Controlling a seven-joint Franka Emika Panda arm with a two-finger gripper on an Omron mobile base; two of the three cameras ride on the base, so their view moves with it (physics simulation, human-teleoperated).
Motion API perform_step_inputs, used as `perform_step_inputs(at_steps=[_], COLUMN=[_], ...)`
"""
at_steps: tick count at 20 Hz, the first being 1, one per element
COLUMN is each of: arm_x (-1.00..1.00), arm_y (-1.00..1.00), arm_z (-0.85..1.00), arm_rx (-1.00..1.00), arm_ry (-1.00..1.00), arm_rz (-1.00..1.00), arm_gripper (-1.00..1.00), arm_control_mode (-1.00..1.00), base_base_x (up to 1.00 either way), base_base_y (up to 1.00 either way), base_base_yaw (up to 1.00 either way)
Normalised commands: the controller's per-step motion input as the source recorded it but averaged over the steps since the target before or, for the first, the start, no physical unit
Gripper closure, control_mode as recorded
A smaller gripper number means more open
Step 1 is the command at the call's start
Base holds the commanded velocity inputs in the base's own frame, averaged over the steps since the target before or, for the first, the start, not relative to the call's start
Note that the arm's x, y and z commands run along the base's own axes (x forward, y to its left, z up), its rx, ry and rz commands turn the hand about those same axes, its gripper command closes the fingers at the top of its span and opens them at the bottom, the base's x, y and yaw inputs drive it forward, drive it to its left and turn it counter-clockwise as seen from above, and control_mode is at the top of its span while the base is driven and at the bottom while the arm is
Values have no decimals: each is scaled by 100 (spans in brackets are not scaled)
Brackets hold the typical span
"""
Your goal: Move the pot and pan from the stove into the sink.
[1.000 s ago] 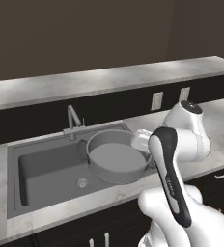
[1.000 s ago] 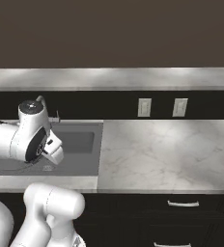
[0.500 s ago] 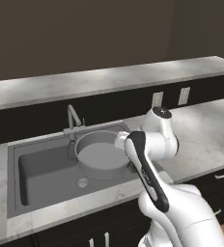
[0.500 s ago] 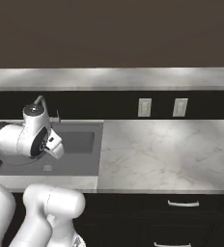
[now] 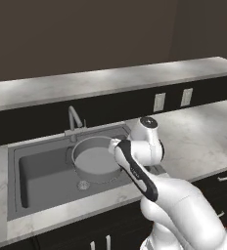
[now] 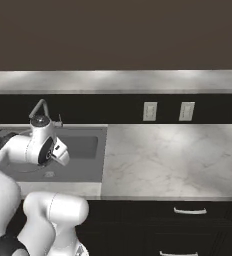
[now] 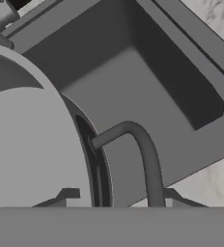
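Observation:
The pot (image 5: 93, 158), wide, grey and straight-walled, hangs over the middle of the sink (image 5: 42, 171), in front of the faucet. My gripper (image 5: 116, 145) is at the pot's right rim, shut on it. In the hand view the pot (image 7: 32, 144) takes up the left, its dark curved handle (image 7: 145, 149) running down between my fingertips, with the sink basin (image 7: 147, 82) beyond. From the right base view my hand (image 6: 58, 152) hovers over the sink (image 6: 83, 147). The pan and the stove are out of view.
A slim curved faucet (image 5: 74, 117) stands at the sink's back edge, close behind the pot. The round drain (image 5: 82, 184) lies in front of the pot. Marble counter (image 5: 198, 132) stretches to the right, with two wall outlets (image 5: 171, 100) above it.
My arm has swung left with the pot in its grip, carrying it from the sink's right side toward the middle of the basin.

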Motion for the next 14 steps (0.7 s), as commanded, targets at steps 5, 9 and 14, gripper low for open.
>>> perform_step_inputs(at_steps=[5,9,14], arm_x=[41,37,24], arm_y=[6,3,0], arm_z=[-41,-31,-25], arm_rx=[-3,-2,-3], arm_ry=[0,0,0], arm_rz=[2,2,1], arm_gripper=[100,100,100], arm_control_mode=[-100,-100,-100], base_base_x=[0,0,0], base_base_y=[0,0,0], base_base_yaw=[0,0,0])
